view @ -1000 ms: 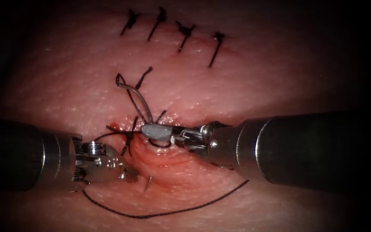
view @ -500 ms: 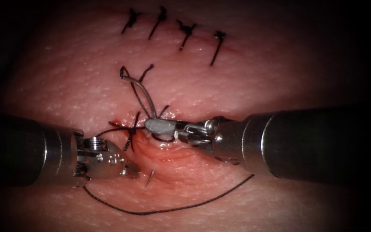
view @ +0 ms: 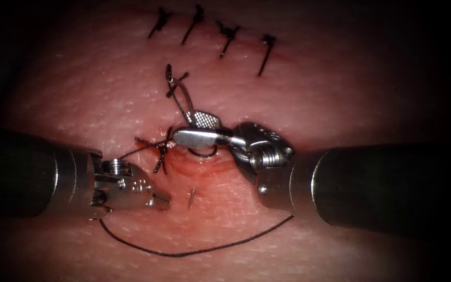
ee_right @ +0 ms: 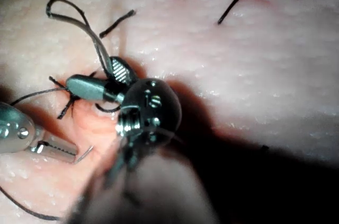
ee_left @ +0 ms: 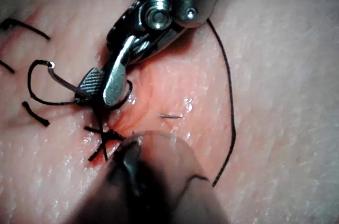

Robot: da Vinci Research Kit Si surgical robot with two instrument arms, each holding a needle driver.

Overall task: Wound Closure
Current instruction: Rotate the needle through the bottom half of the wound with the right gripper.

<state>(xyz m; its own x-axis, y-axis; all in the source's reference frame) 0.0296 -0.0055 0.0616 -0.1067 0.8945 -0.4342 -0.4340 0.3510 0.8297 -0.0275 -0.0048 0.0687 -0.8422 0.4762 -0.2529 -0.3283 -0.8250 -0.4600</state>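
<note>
surface: pink, pebbled tissue [view: 340, 94], glistening and wet around the open cut [view: 204, 172]; a little red fluid [view: 143, 140] sits at its left end.
finished work: a row of four tied stitches [view: 225, 39] along the far part of the tissue, and one more knot [view: 160, 152] right at the cut's left end.
right tool [view: 185, 127]: comes in from the right with its fingers parted, the ridged one above and the smooth one below. the needle runs down between them and they are not clamped on it.
needle [view: 179, 99]: it's in the tissue. the tail arcs up on the far side of the cut, the body dives in by the right tool, and the needle tip [view: 191, 197] pokes out on the near side.
left tool [view: 162, 200]: low on the left, just beside that tip and not touching it. it carries nothing i can see, and i can't tell whether its fingers are parted or closed.
thread [view: 194, 251]: a long dark arc across the near tissue, running from under the left tool toward the right shaft.
left wrist view adds: the right tool [ee_left: 98, 92] from the far side, the needle [ee_left: 63, 80] with a thread loop at its tail, and the bare needle tip [ee_left: 170, 116] lying apart from the thread [ee_left: 229, 91].
right wrist view adds: the grooved inner face of the upper finger on the right tool [ee_right: 94, 75], the needle [ee_right: 87, 25] sweeping away from it, and the left tool [ee_right: 58, 150] with the needle tip [ee_right: 85, 153] right at its end.
</note>
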